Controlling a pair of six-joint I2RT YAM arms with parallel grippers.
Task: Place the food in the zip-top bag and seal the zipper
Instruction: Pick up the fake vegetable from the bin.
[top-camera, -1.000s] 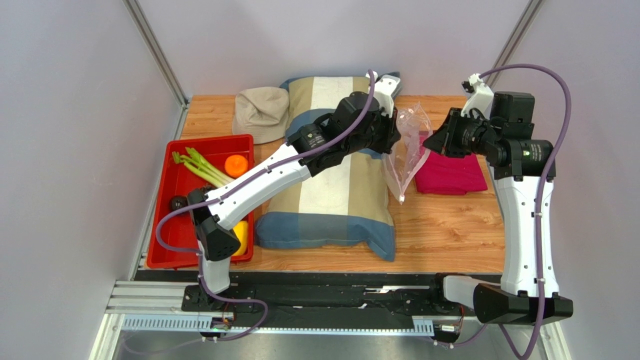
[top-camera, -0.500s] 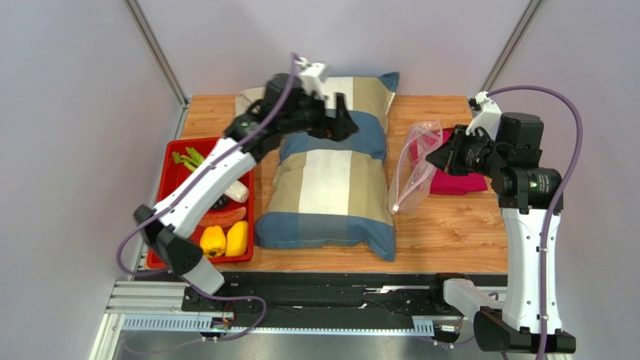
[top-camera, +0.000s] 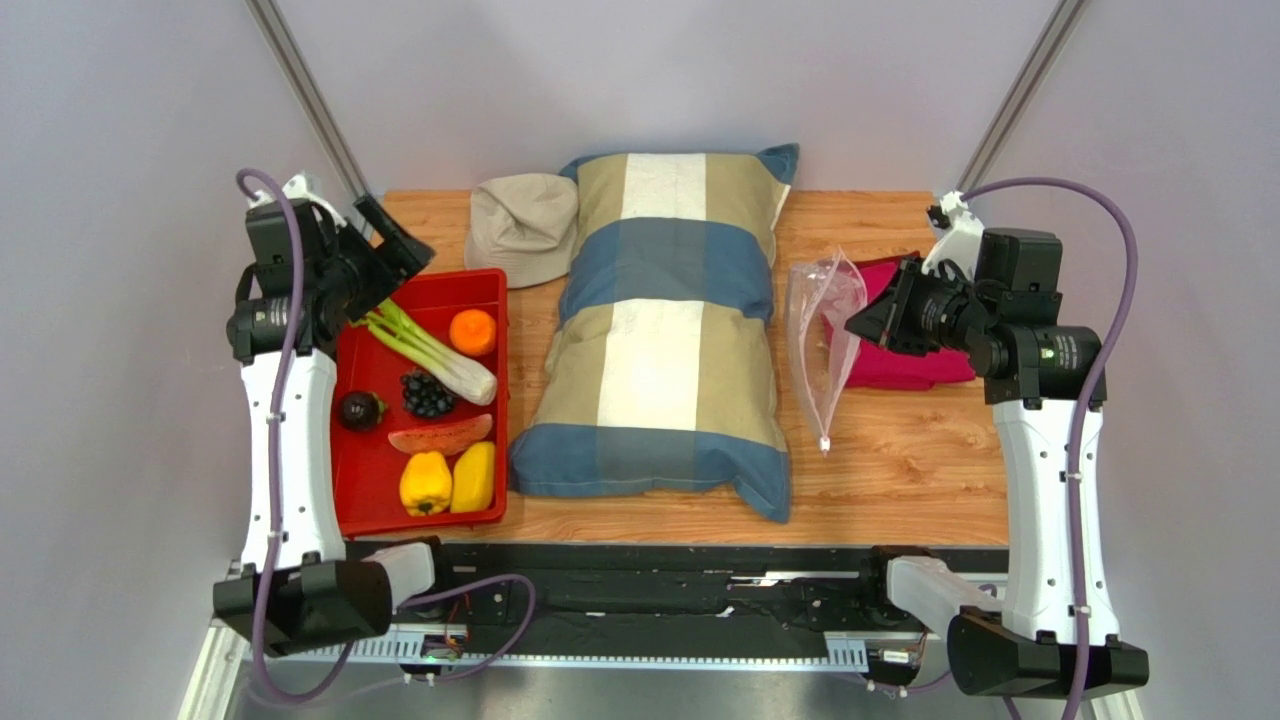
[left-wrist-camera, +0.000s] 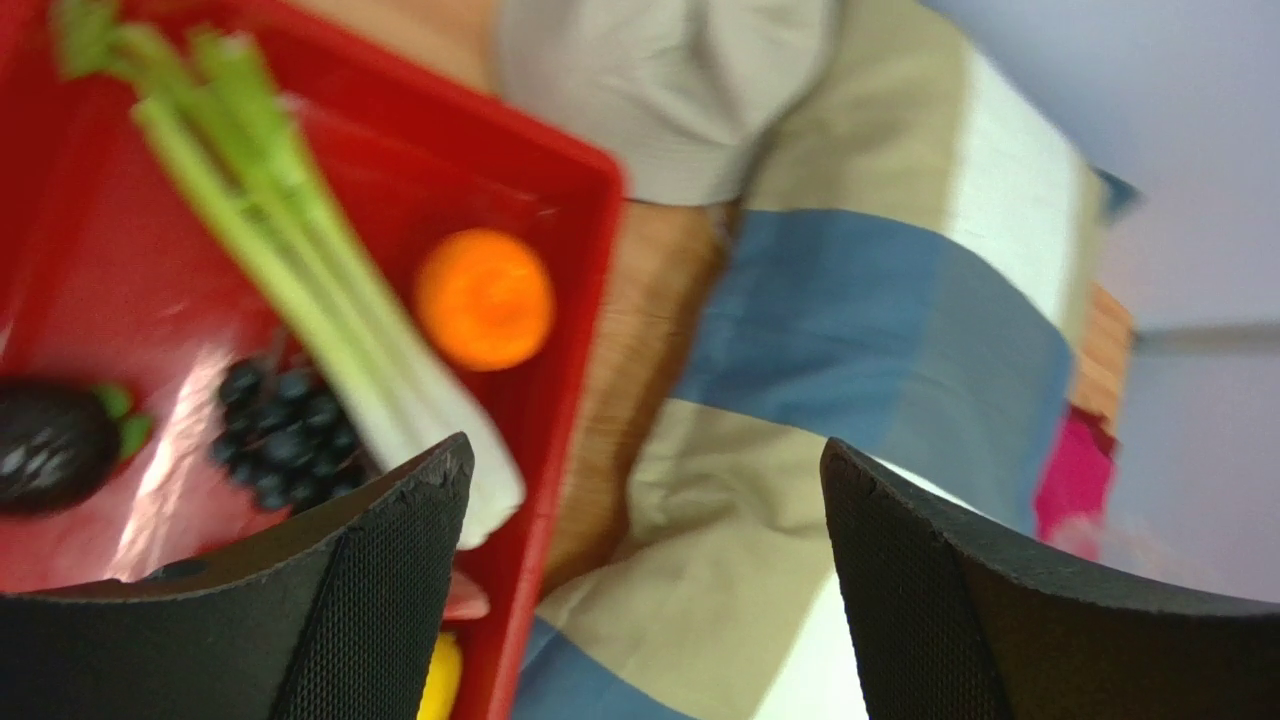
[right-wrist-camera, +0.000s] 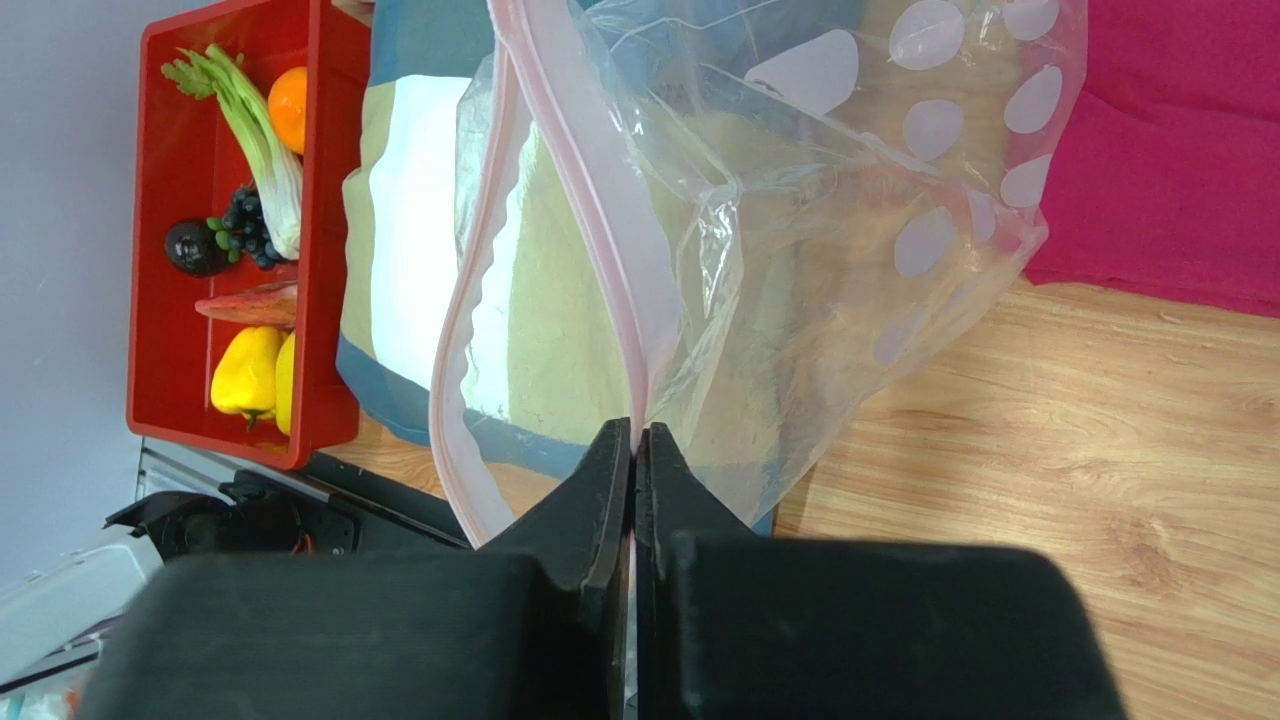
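The food lies in a red tray (top-camera: 436, 279) at the left: celery (top-camera: 428, 348), an orange (top-camera: 472, 332), dark grapes (top-camera: 427, 395), a reddish slice (top-camera: 439, 437) and two yellow peppers (top-camera: 427, 482). My left gripper (top-camera: 383, 252) hovers over the tray's far corner, open and holding nothing; its wrist view looks between wide jaws (left-wrist-camera: 643, 450) at the celery (left-wrist-camera: 286, 255) and orange (left-wrist-camera: 484, 297). My right gripper (top-camera: 864, 315) is shut on the zip-top bag (top-camera: 819, 345), pinching the pink zipper (right-wrist-camera: 458, 345) at the mouth (right-wrist-camera: 634, 435). The clear bag (right-wrist-camera: 842, 225) hangs open above the table.
A striped pillow (top-camera: 661, 330) fills the table's middle between tray and bag. A beige cap (top-camera: 523, 225) lies at the back, next to the tray. A folded magenta cloth (top-camera: 909, 353) sits under the right arm. Bare wood (top-camera: 902, 465) shows at the front right.
My left gripper let go of the bag, opened and swung left across the pillow to the tray. The right gripper kept its hold; the bag now hangs from it alone.
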